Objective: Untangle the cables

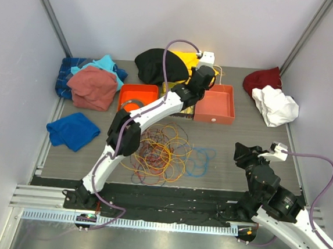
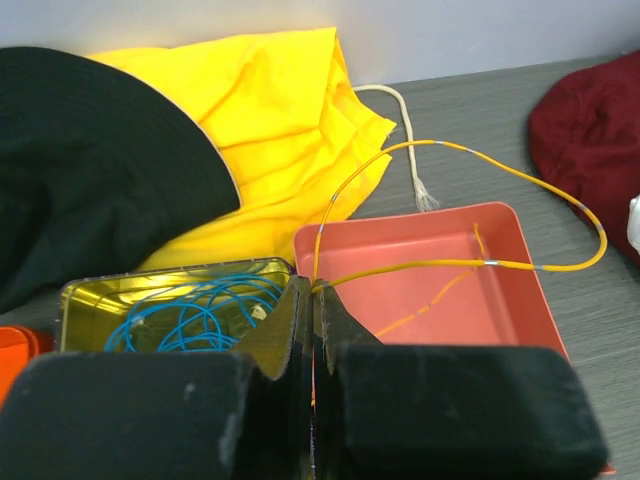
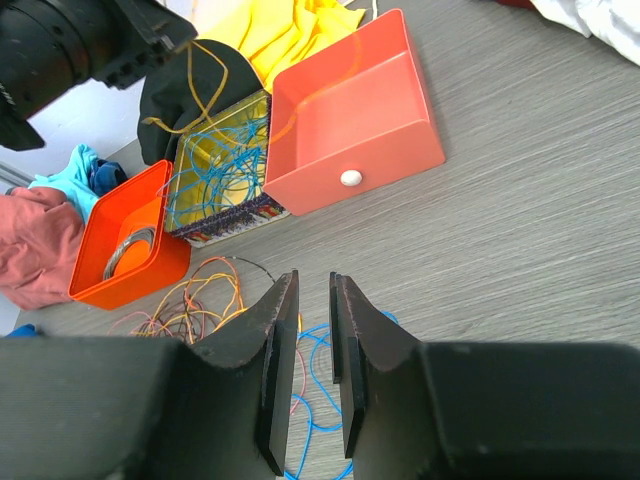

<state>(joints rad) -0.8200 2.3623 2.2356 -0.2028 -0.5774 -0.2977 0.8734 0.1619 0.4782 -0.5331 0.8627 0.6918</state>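
**A:** What has the left gripper (image 2: 312,295) got?

**B:** Its fingers are pressed together on a yellow cable (image 2: 490,263). From the pinch the cable runs ahead and to the right over the salmon box (image 2: 400,222). It then swings back in a wide loop to the jaws.

**A:** Does the loop rest in the box?

**B:** Most of it hangs clear above. A thin orange line does show on the box floor. From the wrist view I cannot tell whether that is a strand or only a reflection.

**A:** And on the other side of those fingers?

**B:** Just left of them sits a gold tin (image 2: 150,283) with blue cables (image 2: 200,315) coiled inside. Beyond the tin lie a yellow cloth (image 2: 280,110) and a black cloth (image 2: 90,160).

**A:** The right gripper (image 3: 313,280)?

**B:** Its jaws stand a narrow slit apart with nothing between them. It hangs above the table (image 3: 520,230).

**A:** Where is the rest of the tangle?

**B:** The heap of cables (image 1: 161,150) lies on the table to the right gripper's left, well apart from it. The heap is orange, red and yellow loops. It sits under the left arm's forearm, well behind the left gripper. A loose blue cable (image 1: 201,159) lies between the heap and the right gripper. Far ahead and to the left of the right gripper, an orange bin (image 3: 95,225) holds a grey ring (image 3: 128,248).
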